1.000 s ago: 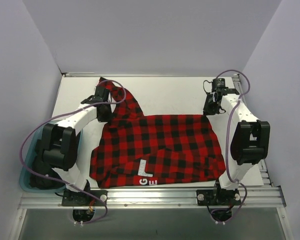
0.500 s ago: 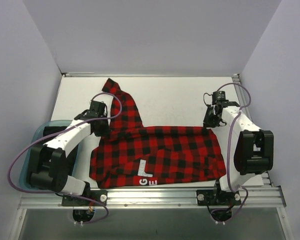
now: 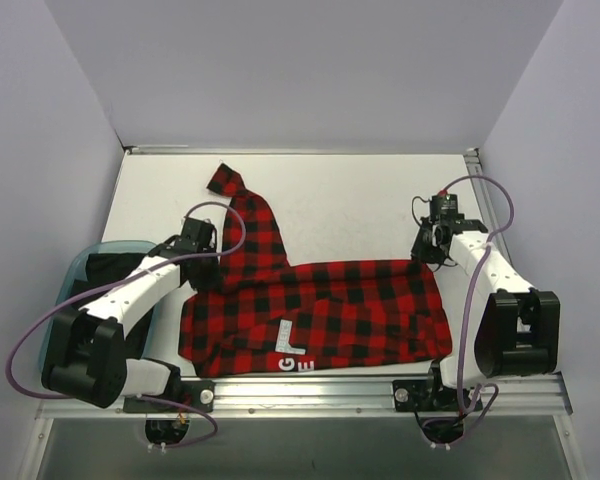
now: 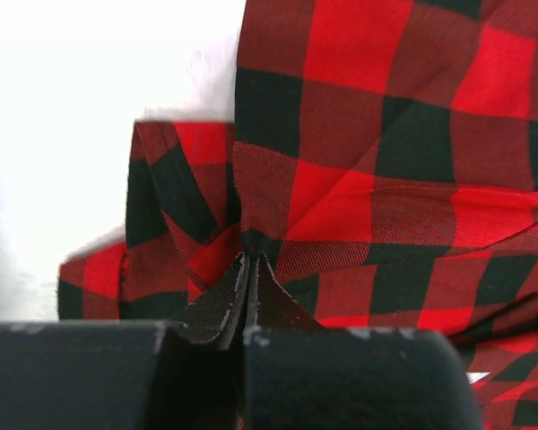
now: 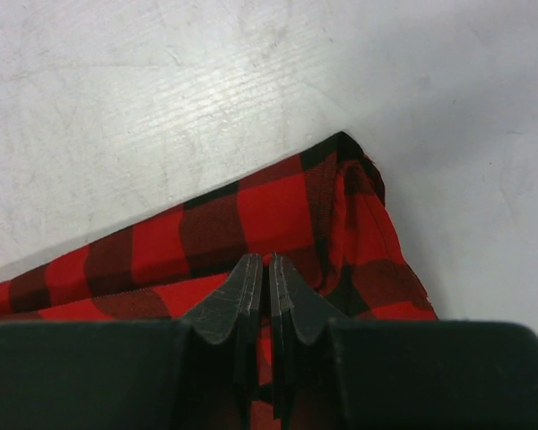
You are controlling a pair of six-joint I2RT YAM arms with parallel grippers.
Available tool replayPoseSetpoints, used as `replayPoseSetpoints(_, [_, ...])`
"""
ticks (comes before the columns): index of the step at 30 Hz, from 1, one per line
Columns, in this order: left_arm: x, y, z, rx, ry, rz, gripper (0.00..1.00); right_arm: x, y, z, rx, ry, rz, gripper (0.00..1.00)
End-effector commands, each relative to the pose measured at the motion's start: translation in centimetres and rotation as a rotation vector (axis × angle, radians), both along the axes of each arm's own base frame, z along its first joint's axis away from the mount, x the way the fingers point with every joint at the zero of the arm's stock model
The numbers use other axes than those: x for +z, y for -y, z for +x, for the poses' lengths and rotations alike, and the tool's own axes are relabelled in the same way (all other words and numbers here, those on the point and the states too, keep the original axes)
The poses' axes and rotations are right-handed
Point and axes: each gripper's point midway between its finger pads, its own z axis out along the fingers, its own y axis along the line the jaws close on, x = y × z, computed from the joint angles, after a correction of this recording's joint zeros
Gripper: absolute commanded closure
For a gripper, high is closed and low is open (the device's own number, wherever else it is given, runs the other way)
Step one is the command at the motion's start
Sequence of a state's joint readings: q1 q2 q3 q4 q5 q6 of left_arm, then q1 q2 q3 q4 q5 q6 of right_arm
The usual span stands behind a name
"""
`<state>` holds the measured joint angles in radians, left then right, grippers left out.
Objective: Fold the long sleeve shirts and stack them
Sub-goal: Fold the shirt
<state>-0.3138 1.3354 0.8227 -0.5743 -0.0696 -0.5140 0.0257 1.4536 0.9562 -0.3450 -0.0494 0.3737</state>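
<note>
At the front of the table [image 3: 350, 190], your red-and-black shirt [image 3: 315, 315] is lying flat. Farther back, your left gripper [image 4: 248, 260] is squeezing its left side and your right gripper [image 5: 267, 262] is squeezing its right corner. One sleeve [image 3: 242, 205] is pointing away.

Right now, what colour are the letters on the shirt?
White letters on the red-and-black checked shirt, clearest in the top external view.

White table [image 3: 360, 190]; red-and-black check shirt [image 3: 330, 310] spread across near half, sleeve reaching back-left.
</note>
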Motion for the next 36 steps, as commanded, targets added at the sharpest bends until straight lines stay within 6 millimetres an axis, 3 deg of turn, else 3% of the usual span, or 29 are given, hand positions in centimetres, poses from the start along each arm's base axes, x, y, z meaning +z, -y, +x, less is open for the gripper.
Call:
replayPoseSetpoints(1, [-0.6,0.0,-1.5,0.031,-0.038,-0.010,0.98,-1.0,1.6,-1.7,-0.074,-0.034,-0.052,1.00])
replayPoseSetpoints(6, [-2.1,0.1,-2.8,0.058,-0.096,-0.018,0.94,-3.7,1.5,-3.4,-0.125,-0.121,-0.038,0.99])
replayPoseSetpoints(9, [-2.2,0.0,-3.4,0.066,-0.117,-0.020,0.86,-4.6,1.2,-4.0,-0.143,-0.155,-0.018,0.92])
replayPoseSetpoints(11, [-1.5,0.2,-3.2,0.069,-0.101,-0.031,0.75,-4.6,1.2,-4.4,-0.153,-0.162,-0.016,0.84])
replayPoseSetpoints(13, [-0.6,0.4,-3.0,0.064,-0.078,-0.048,0.64,-4.4,1.1,-5.0,-0.154,-0.177,-0.015,0.67])
replayPoseSetpoints(16, [1.4,0.8,-2.6,0.052,-0.021,-0.082,0.38,-3.3,1.0,-5.4,-0.144,-0.175,-0.022,0.54])
replayPoseSetpoints(17, [2.6,0.9,-2.1,0.048,0.017,-0.092,0.23,-2.5,1.0,-5.3,-0.140,-0.150,-0.028,0.51])
replayPoseSetpoints(20, [5.0,0.6,-0.3,0.068,0.101,-0.079,0.05,-0.6,0.4,-5.3,-0.127,-0.088,-0.034,0.36])
replayPoseSetpoints(23, [7.1,0.9,2.9,0.058,0.171,-0.072,0.03,1.2,-0.9,-5.3,-0.077,-0.021,-0.026,0.25])
replayPoseSetpoints(25, [7.6,0.8,5.0,0.067,0.198,-0.053,0.03,1.9,-1.7,-5.5,-0.048,0.005,-0.018,0.20])
replayPoseSetpoints(26, [6.7,0.9,6.1,0.066,0.178,-0.031,0.03,2.6,-2.5,-5.6,-0.025,0.031,0.001,0.19])
replayPoseSetpoints(28, [8.1,0.8,9.4,0.071,0.243,0.001,0.04,3.1,-3.4,-5.9,-0.004,0.049,0.029,0.17])
replayPoseSetpoints(29, [6.8,0.7,10.6,0.075,0.216,0.031,0.04,3.6,-4.4,-6.1,0.032,0.066,0.057,0.17])
replayPoseSetpoints(30, [7.7,0.9,12.4,0.078,0.250,0.032,0.06,3.8,-4.7,-6.4,0.043,0.072,0.066,0.17])
replayPoseSetpoints(31, [7.3,0.9,13.3,0.080,0.245,0.042,0.09,3.8,-5.0,-6.7,0.055,0.070,0.076,0.17])
replayPoseSetpoints(32, [5.3,0.7,14.2,0.082,0.201,0.064,0.10,4.3,-5.7,-7.0,0.082,0.089,0.095,0.17])
replayPoseSetpoints(33, [6.0,1.0,15.7,0.082,0.222,0.060,0.12,4.5,-6.0,-7.1,0.094,0.096,0.104,0.17])
replayPoseSetpoints(36, [3.4,1.4,17.7,0.074,0.176,0.083,0.23,4.8,-6.8,-8.0,0.139,0.113,0.126,0.17])
